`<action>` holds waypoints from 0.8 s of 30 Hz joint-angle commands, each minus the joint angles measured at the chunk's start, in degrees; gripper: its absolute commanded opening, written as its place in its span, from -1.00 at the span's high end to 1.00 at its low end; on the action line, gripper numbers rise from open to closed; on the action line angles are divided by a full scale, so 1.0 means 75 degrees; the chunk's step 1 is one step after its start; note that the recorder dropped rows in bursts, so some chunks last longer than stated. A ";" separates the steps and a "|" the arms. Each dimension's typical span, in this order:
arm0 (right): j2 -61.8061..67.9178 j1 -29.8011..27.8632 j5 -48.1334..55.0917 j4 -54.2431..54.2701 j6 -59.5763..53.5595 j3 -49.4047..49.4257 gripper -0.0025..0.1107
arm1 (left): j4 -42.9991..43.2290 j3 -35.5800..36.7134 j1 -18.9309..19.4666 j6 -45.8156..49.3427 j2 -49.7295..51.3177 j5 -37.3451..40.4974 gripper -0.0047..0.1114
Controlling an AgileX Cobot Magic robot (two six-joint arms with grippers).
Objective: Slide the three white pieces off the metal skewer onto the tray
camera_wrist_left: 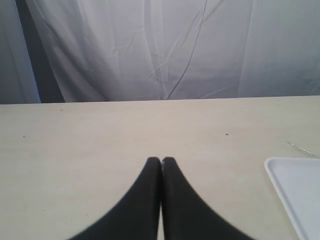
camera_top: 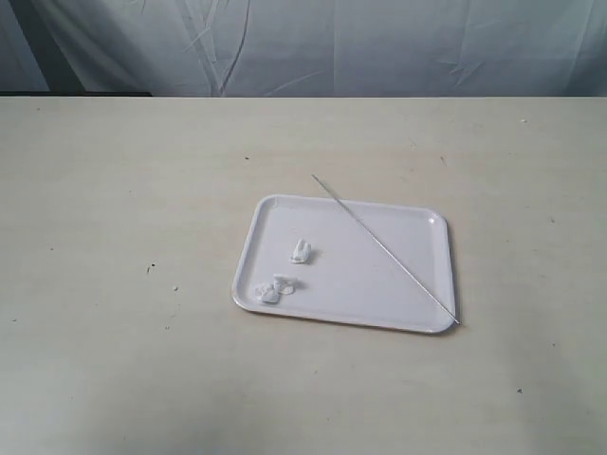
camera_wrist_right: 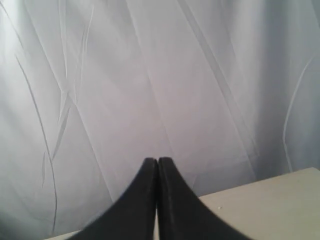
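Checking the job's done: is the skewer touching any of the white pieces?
Apart. Exterior view shows bare tray between the skewer and all three white pieces.

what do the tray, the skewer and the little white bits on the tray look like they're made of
The tray looks like smooth white plastic: slight sheen, moulded rounded corners, low rim. The skewer is a very thin, straight grey rod with a dull glint, so probably metal. The white pieces are matte, irregular lumps, perhaps foam or marshmallow-like; they are too small to tell for certain.

L gripper [camera_wrist_left: 161, 161] w/ tips pressed together, over beige table [camera_wrist_left: 75, 150]. Corner of tray [camera_wrist_left: 296, 187] at frame edge, skewer [camera_wrist_left: 301, 148] end poking just past it. Wrinkled white curtain [camera_wrist_left: 175, 50] behind.
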 commanded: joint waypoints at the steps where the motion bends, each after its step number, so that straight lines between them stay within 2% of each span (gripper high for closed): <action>1: -0.0432 -0.0032 0.0258 0.0255 0.0127 0.0433 0.97 | -0.0042 0.0466 0.0007 -0.0042 -0.0350 0.0021 0.92; 3: -0.0432 -0.0032 0.0482 0.0277 0.0261 0.0541 0.97 | -0.0042 0.0800 0.0007 -0.0042 -0.0640 0.0096 0.92; 10: -0.0432 -0.0032 0.0993 0.0394 0.0318 0.0914 0.97 | -0.0184 0.0827 0.0007 -0.0020 -0.1543 0.0302 0.92; 20: -0.0432 -0.0013 0.2581 0.0301 0.0076 0.0914 0.97 | -0.0034 0.0827 0.0007 0.0150 -0.1657 0.0445 0.92; 24: -0.0432 -0.0013 0.2652 0.0381 0.0053 0.0914 0.97 | -0.0483 0.0827 0.0007 0.0136 -0.1657 0.0257 0.92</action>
